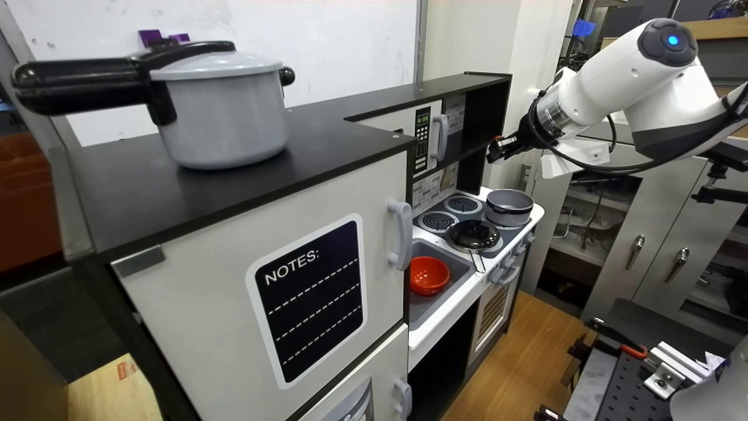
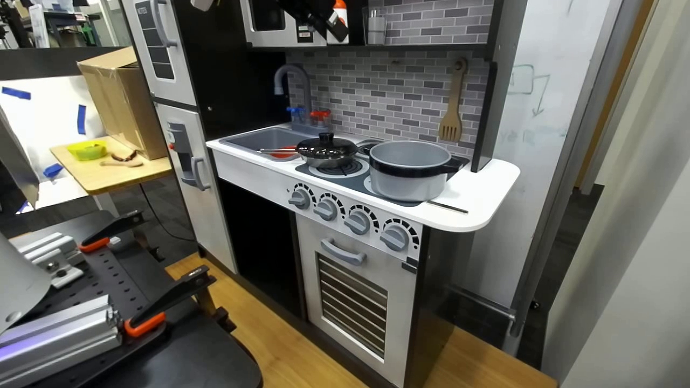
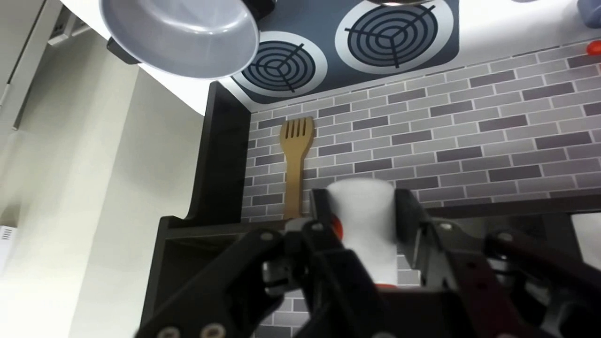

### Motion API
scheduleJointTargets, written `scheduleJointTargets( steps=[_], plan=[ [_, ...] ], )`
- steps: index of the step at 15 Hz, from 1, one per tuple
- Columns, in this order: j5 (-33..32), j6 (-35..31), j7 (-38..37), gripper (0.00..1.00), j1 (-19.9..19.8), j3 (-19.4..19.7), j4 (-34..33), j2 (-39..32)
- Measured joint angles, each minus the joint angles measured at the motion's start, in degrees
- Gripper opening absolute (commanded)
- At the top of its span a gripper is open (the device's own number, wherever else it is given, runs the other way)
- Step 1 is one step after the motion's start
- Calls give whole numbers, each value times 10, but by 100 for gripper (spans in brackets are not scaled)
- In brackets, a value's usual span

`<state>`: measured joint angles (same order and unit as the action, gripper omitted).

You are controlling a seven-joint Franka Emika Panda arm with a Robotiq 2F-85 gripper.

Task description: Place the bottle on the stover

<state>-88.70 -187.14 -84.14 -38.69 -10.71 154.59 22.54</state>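
Observation:
The bottle (image 3: 364,220) is white with orange-red parts. In the wrist view my gripper (image 3: 361,202) is shut on its body, one black finger on each side. An exterior view shows the bottle (image 2: 342,14) roughly upright in the air, orange cap on top, partly covered by the dark gripper (image 2: 329,22). In an exterior view my gripper (image 1: 497,149) is level with the shelf opening, and little of the bottle shows. Below is the stover (image 2: 350,186), with a grey panel and round burners. Two rear burners of the stover (image 3: 331,47) show in the wrist view.
A grey pot (image 2: 409,180) and a lidded pan (image 2: 326,151) occupy front burners. A shelf (image 2: 415,47) with a glass (image 2: 375,29) juts above the stover. A wooden fork (image 2: 452,121) hangs on the back wall. The sink holds a red bowl (image 1: 429,276).

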Motion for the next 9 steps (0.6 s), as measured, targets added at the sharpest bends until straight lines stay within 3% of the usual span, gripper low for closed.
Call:
scheduleJointTargets(
  steps=[9],
  plan=[
    [0, 3, 3, 12, 5, 1, 11, -13]
  ],
)
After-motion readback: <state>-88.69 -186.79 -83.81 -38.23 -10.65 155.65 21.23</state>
